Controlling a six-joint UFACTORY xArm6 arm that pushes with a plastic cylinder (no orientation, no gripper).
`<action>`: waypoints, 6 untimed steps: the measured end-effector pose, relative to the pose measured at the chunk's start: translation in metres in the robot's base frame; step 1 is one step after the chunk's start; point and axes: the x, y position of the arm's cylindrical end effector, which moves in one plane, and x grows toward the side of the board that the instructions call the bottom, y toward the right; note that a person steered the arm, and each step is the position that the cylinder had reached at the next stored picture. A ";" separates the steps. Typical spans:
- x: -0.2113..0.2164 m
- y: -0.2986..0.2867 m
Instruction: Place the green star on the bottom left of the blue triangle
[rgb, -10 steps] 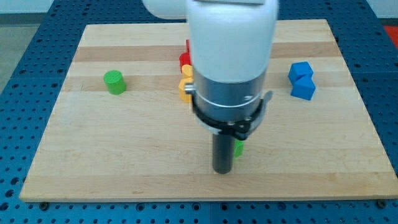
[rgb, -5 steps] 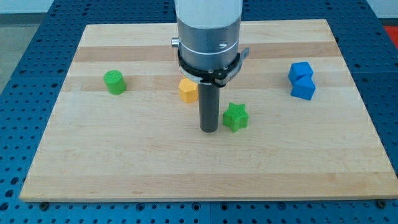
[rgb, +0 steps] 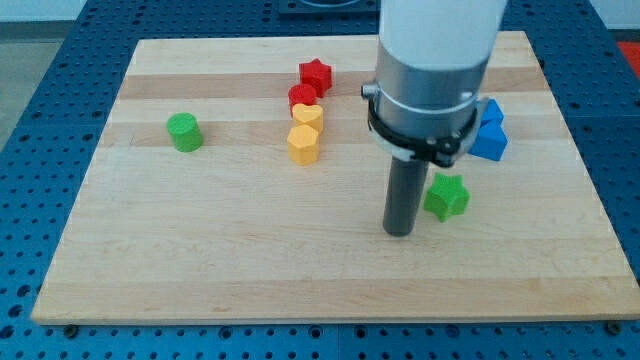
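The green star (rgb: 446, 196) lies right of the board's middle. My tip (rgb: 399, 231) rests on the board just left of the star, close to it or touching it. The blue blocks (rgb: 489, 131) sit up and to the right of the star, partly hidden behind the arm; one looks like a cube, the lower one like a triangle, but their shapes are hard to tell. The star lies below and left of them, with a small gap.
A green cylinder (rgb: 184, 132) stands at the view's left. A red star (rgb: 315, 75), a red block (rgb: 302, 97), a yellow heart (rgb: 307, 116) and a yellow hexagon (rgb: 302, 145) form a column near the top middle. The wooden board (rgb: 200, 260) ends near the bottom.
My tip has moved right and a little down, and the green star has slid right with it, closer to the blue blocks. The arm now uncovers the red and yellow blocks.
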 end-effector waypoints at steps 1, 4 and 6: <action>0.000 0.029; -0.037 0.051; -0.031 -0.123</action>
